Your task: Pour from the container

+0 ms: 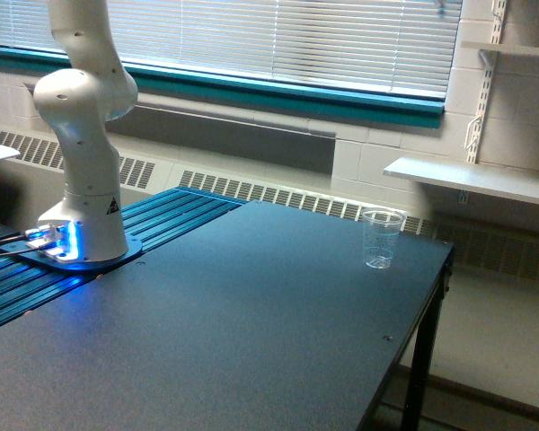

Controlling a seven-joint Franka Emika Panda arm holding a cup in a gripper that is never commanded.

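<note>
The container did not show anywhere in the exterior view. Neither did the claw, which lay above the top edge of the frame, so whether it was open, closed or gripping anything could not be told. Only the lower arm (83, 135) was visible, rising from its base (76, 244) at the exterior view's left and leaving the picture at the top. If the container was being carried, it was up there out of sight, and nothing could be said of what it held.

The one vessel in view was a clear cup (383, 237) with a rolled rim and faint marks on its side. It stood upright on the table (251, 323) near the far corner on the exterior view's right, well apart from the base. It looked empty, though a little clear liquid would have been hard to make out. Standing alone and mouth up, with bare tabletop around it, it was probably set there to receive the pour. Its marks would suit reading off a level.

The base glowed blue and was mounted on a ribbed strip along the table's left side. Behind the table ran a radiator grille (278, 193) under closed blinds (278, 36), with a wall shelf (472, 178) at the right.
</note>
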